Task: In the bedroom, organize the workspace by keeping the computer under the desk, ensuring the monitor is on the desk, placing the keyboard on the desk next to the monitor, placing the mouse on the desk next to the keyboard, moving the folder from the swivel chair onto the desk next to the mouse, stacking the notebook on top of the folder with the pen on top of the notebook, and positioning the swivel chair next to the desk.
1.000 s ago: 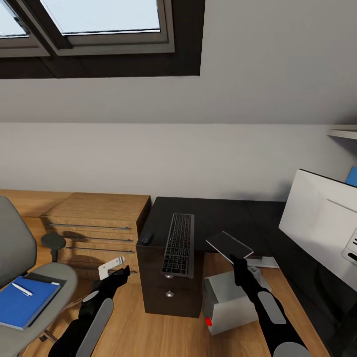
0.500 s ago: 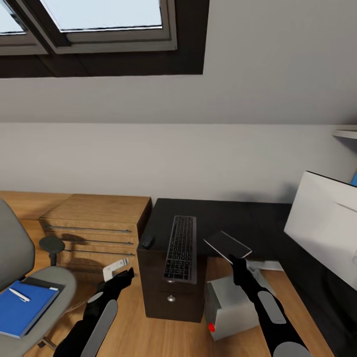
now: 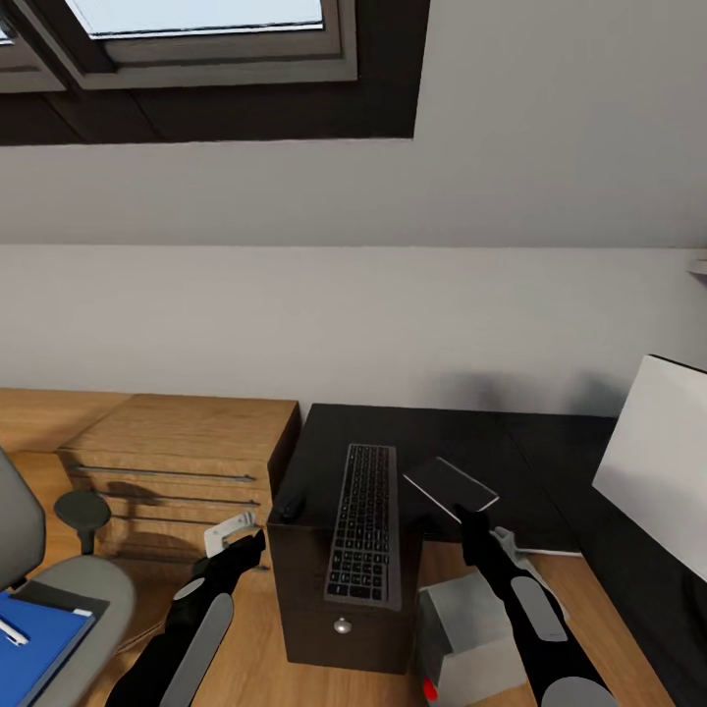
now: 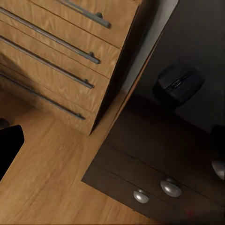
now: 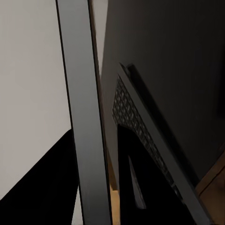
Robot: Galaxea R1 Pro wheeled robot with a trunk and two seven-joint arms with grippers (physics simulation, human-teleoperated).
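Gripping a small dark-grey notebook [image 3: 453,485] above the glossy black tabletop [image 3: 462,437], the right pincer [image 3: 469,517] holds it tilted, just beside the long keyboard [image 3: 362,520]. The keyboard lies on the drawer end of the tabletop, its near end overhanging the edge, with the black mouse [image 3: 290,507] near its other side. The left pincer [image 3: 236,535] hangs in front of the wooden dresser [image 3: 177,462]; whether it is wide or narrow cannot be told. The computer [image 3: 469,638] stands on the floor under the tabletop, and the blue folder [image 3: 29,643] rests on the swivel chair [image 3: 69,589]. The monitor [image 3: 653,462] shows its white back.
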